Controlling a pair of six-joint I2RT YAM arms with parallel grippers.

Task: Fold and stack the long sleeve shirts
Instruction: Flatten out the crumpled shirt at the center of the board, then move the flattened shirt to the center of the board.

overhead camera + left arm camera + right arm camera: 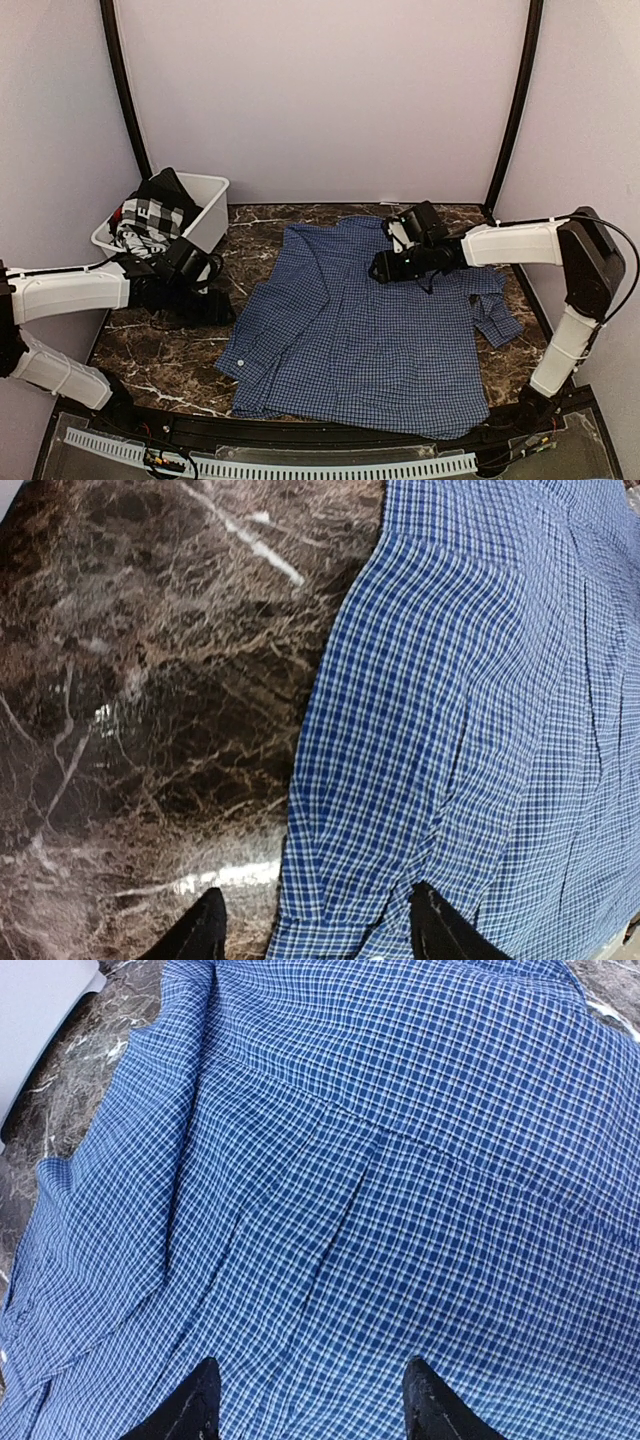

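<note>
A blue checked long sleeve shirt (370,330) lies spread flat on the dark marble table (160,360), back side up, one sleeve bunched at the right (492,310). My left gripper (222,305) is open and empty, low at the shirt's left edge; the left wrist view shows its fingertips (205,930) astride the left sleeve's edge, near the cuff. My right gripper (380,268) is open and empty, hovering over the shirt's upper middle; the right wrist view shows the back pleat (350,1200) between its fingertips (425,1400).
A white plastic bin (205,215) at the back left holds more shirts, one black-and-white checked (150,222). A corner of the bin shows in the right wrist view (40,1010). Black frame posts stand at the back corners.
</note>
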